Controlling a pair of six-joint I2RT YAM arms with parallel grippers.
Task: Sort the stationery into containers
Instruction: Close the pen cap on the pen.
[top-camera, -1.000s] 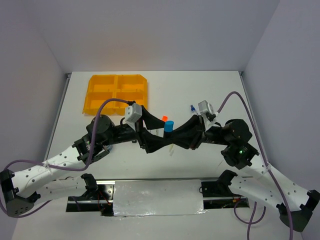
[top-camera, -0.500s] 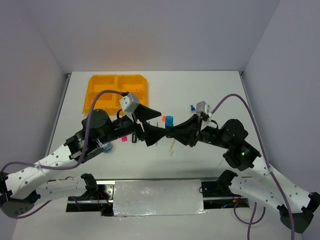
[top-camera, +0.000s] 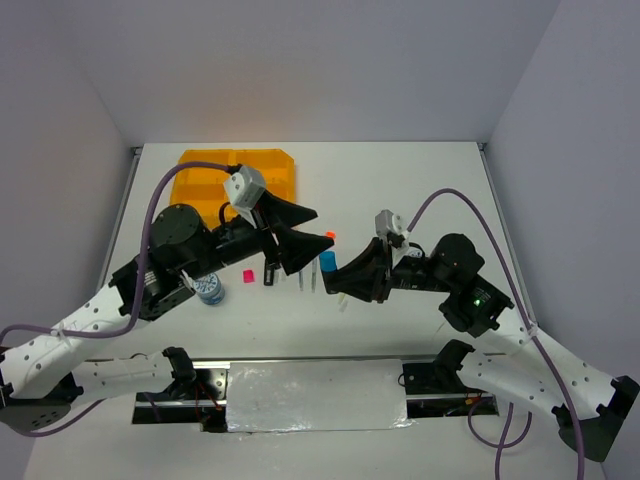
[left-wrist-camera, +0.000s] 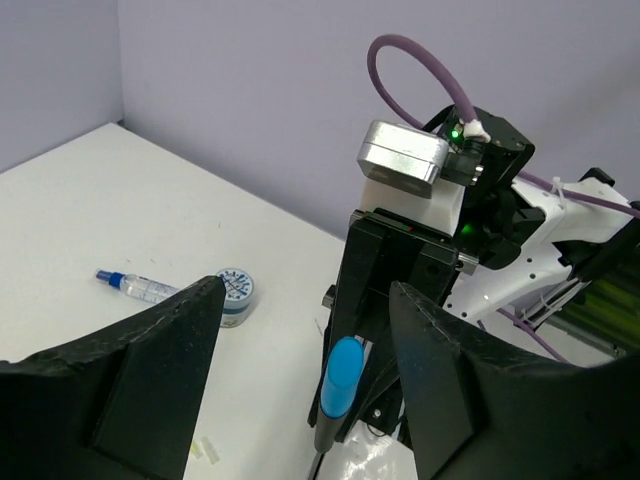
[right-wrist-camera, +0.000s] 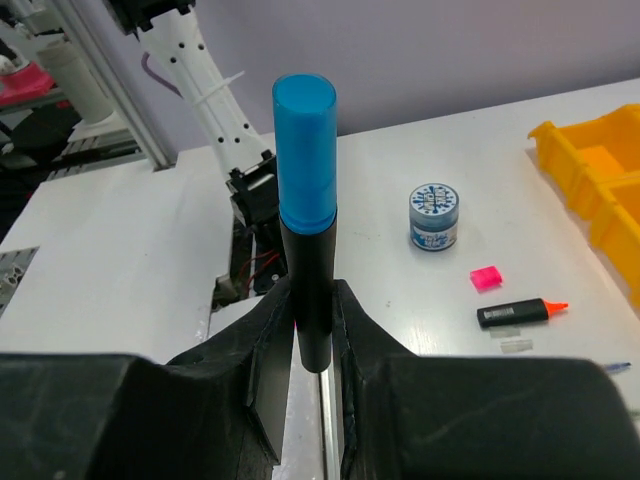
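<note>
Overhead, both arms reach in toward the middle of the white counter (top-camera: 430, 180), pincers facing each other.

Right pincer (top-camera: 336, 274): clamped on a blue-capped marker (right-wrist-camera: 306, 180). The black barrel sits between the two fingers and the blue cap stands well above them. From above, the marker shows at the pincer's tip, near the counter's centre and apart from the tray.

Left pincer (top-camera: 322, 226): fingers (left-wrist-camera: 160, 370) spread wide, with nothing between them. Its wrist view looks straight through the gap at the right pincer and its marker.

Orange-yellow tray (top-camera: 200, 180): at the far left of the counter, partly hidden by the left arm. The compartments that show look bare. Its edge also shows in the right wrist view (right-wrist-camera: 585, 160).

Loose on the counter:
- a round grey-blue roll (top-camera: 209, 290), near the left arm's elbow
- a pink square (top-camera: 249, 274), just right of the roll
- an orange-capped marker (right-wrist-camera: 520, 313), lying flat near the pink square
- a pale stick (right-wrist-camera: 510, 344), just beside that marker
- a clear bottle (left-wrist-camera: 135, 285) with a blue cap, lying on its side near another roll (left-wrist-camera: 236, 296)
</note>
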